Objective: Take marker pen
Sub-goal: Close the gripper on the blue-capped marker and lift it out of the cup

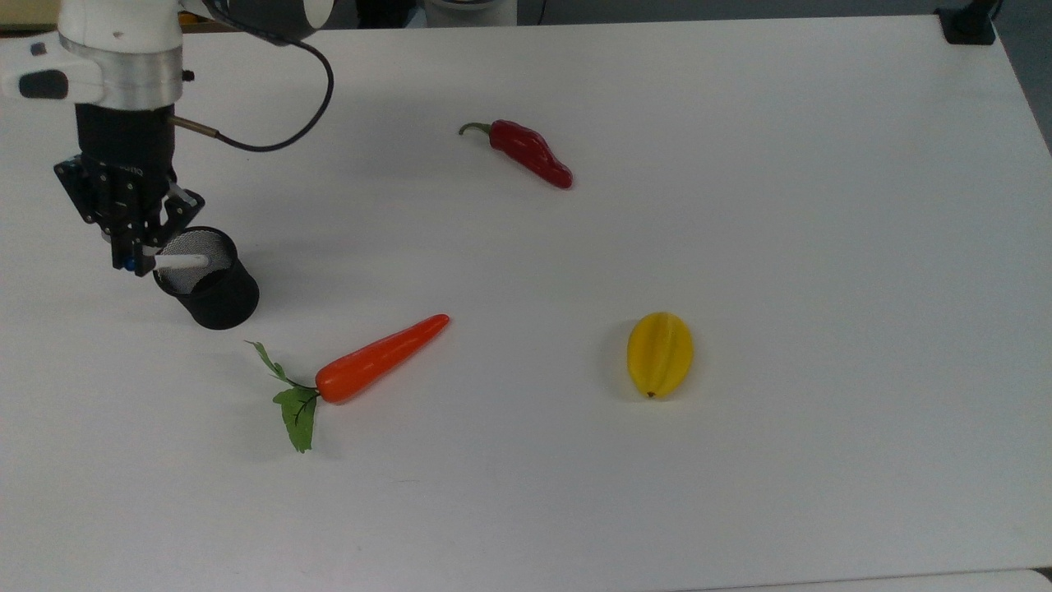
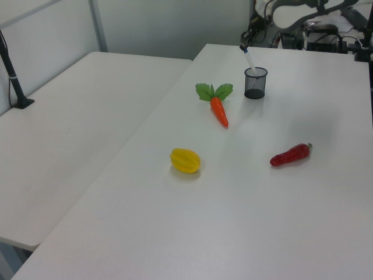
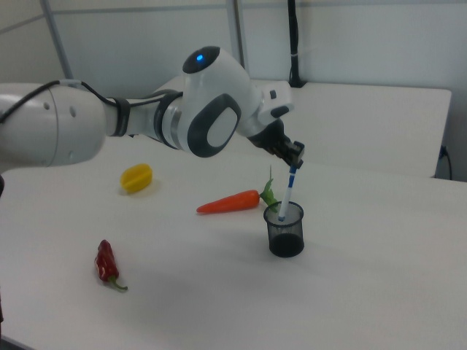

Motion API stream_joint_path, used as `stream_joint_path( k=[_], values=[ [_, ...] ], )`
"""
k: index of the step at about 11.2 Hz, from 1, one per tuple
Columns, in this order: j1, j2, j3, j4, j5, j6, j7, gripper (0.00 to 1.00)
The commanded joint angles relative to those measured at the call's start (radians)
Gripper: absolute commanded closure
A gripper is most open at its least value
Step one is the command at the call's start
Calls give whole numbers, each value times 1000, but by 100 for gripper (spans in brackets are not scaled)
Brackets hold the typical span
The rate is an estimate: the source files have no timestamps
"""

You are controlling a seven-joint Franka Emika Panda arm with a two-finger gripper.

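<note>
Above the cup [image 3: 284, 230], the gripper [image 3: 294, 162] pinches the pen [image 3: 287, 192] (its lower end inside the rim).

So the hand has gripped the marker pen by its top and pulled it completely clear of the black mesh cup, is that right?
Not quite. The hand does grip the marker pen by its top, but the pen is only partly raised: in the right view its lower end is still inside the black mesh cup.
</note>
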State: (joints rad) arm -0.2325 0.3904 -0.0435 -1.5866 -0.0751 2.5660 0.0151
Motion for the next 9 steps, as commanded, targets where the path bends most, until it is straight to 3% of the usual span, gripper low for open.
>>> stream_joint_path(
  k=[1, 4, 9],
  values=[
    [2, -105, -4, -36, 29, -35, 13, 89],
    [22, -143, 10, -35, 31, -140, 32, 88],
    [168, -154, 10, -39, 29, -335, 126, 88]
  ],
)
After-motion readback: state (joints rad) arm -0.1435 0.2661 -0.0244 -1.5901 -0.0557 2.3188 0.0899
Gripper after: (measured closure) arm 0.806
